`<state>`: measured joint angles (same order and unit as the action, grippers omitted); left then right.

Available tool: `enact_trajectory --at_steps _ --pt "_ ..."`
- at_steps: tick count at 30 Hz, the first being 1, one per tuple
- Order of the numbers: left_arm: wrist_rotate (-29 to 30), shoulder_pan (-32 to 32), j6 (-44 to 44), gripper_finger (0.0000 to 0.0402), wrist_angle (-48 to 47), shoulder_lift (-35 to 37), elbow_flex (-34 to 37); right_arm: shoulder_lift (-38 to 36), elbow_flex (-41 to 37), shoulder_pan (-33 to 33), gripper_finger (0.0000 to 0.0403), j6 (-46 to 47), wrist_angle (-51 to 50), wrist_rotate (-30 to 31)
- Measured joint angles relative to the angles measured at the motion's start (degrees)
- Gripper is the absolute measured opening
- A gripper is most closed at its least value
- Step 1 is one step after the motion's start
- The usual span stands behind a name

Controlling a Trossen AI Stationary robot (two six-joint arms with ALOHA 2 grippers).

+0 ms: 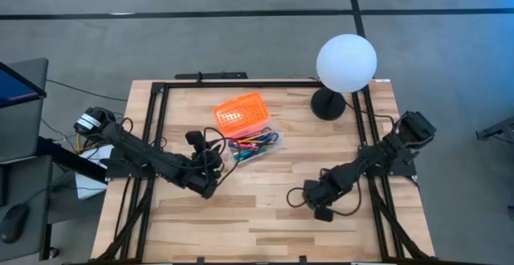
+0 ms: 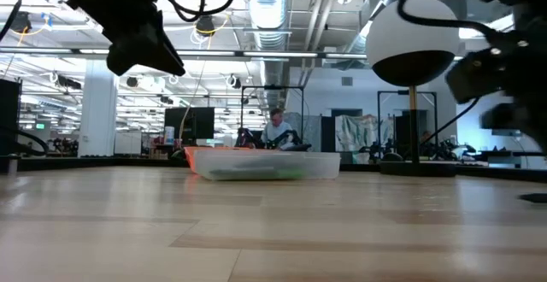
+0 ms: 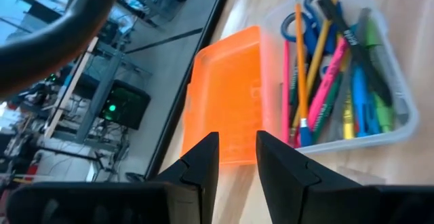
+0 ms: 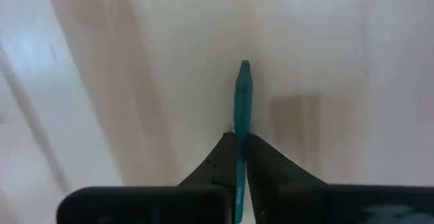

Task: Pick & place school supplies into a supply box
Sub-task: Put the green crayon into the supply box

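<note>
Teal and slender, a pen (image 4: 241, 108) is pinched between the pressed-together fingers of the right gripper (image 4: 241, 149), its tip projecting forward over the pale wooden table (image 1: 265, 217). In the high view the right arm reaches from the right edge of the frame toward lower centre, with the right gripper (image 1: 309, 194) low over the table.

The left arm stretches from the left edge toward centre. The left gripper (image 3: 236, 157) hovers with its fingers (image 3: 203, 159) parted and nothing between them, just beside the supply box (image 1: 257, 146).

The box's orange lid (image 3: 227, 102) lies open next to the clear tray, which holds pens, pencils and markers (image 3: 332, 81) and blue-handled scissors (image 3: 308, 20). A white globe lamp (image 1: 345, 63) stands at the upper right.
</note>
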<state>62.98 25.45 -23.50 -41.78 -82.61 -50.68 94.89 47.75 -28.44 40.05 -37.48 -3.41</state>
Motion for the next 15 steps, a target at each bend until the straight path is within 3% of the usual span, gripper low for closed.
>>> enact_trajectory --at_steps 5,10,15 --pt "0.07 -1.91 -0.03 0.0093 -1.30 0.00 0.00 0.02 0.31 2.95 0.0003 -10.45 1.49 4.86" --pt "0.25 -3.17 -0.99 0.0093 -2.58 0.00 0.02 0.37 1.17 5.44 0.0001 -19.17 2.94 13.62" --pt "0.28 -3.82 -1.30 0.0093 -2.71 0.00 0.02 0.35 1.86 6.74 0.0001 -25.06 5.21 14.22"
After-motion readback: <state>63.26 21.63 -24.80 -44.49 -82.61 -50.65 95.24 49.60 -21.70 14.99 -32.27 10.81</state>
